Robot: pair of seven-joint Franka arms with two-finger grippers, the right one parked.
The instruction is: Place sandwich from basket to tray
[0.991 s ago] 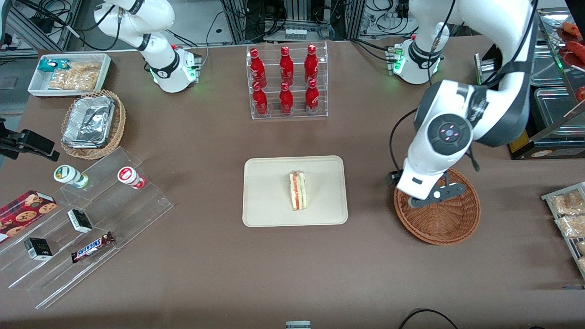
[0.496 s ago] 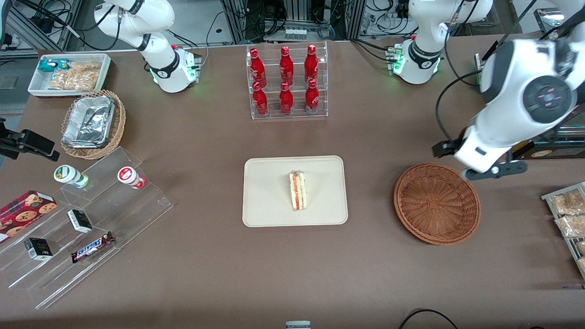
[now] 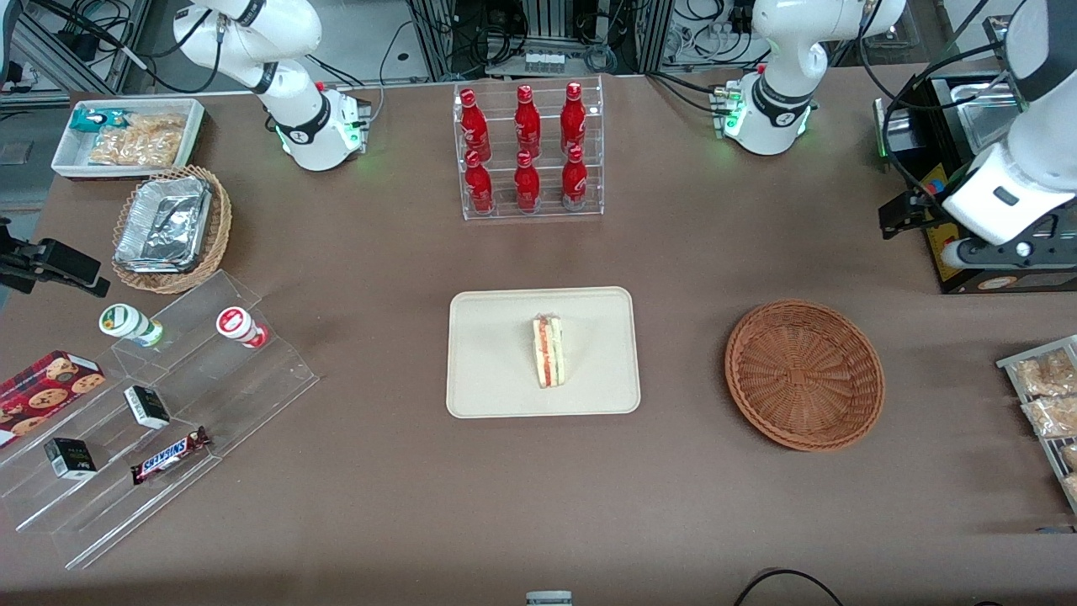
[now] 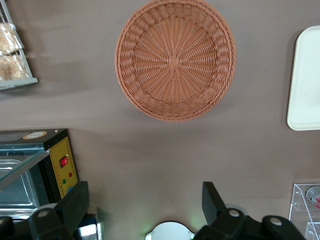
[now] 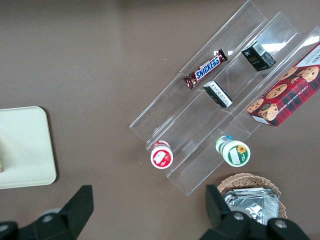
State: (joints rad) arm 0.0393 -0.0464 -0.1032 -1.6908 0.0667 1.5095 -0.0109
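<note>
The left arm's gripper [image 4: 145, 205] hangs high above the table's working-arm end, its two dark fingers [image 4: 75, 205] spread wide apart with nothing between them. In the front view the gripper [image 3: 984, 252] sits over a black appliance with a yellow control panel [image 4: 64, 167], farther from the front camera than the basket [image 3: 804, 374].

The table [image 3: 379, 471] is covered in a plain brown cloth; past its edge farthest from the camera stand metal frames and tangled cables.

The reddish-brown wicker basket has nothing in it, its woven floor fully bare in the wrist view [image 4: 175, 59]. It is well apart from the cream tray [image 3: 488, 370], which lies mid-table. The sandwich [image 3: 549, 351] rests on the tray, roughly at its middle, with the striped cut edge of red, orange and green facing up. Its long axis runs toward and away from the front camera.

Farther from the camera than the tray, a clear acrylic rack [image 3: 528, 151] holds six red bottles in two rows. Toward the parked arm's end, a tan wicker basket [image 3: 214, 244] holds a foil container [image 3: 164, 223], and a white bin [image 3: 63, 143] holds snack packets. A stepped clear display [image 3: 210, 396] carries two small cups, two small dark boxes and a Snickers bar [image 3: 171, 454], with a red cookie box [image 3: 46, 383] at its side. Trays of packaged snacks [image 3: 1043, 391] sit at the working arm's end.
</note>
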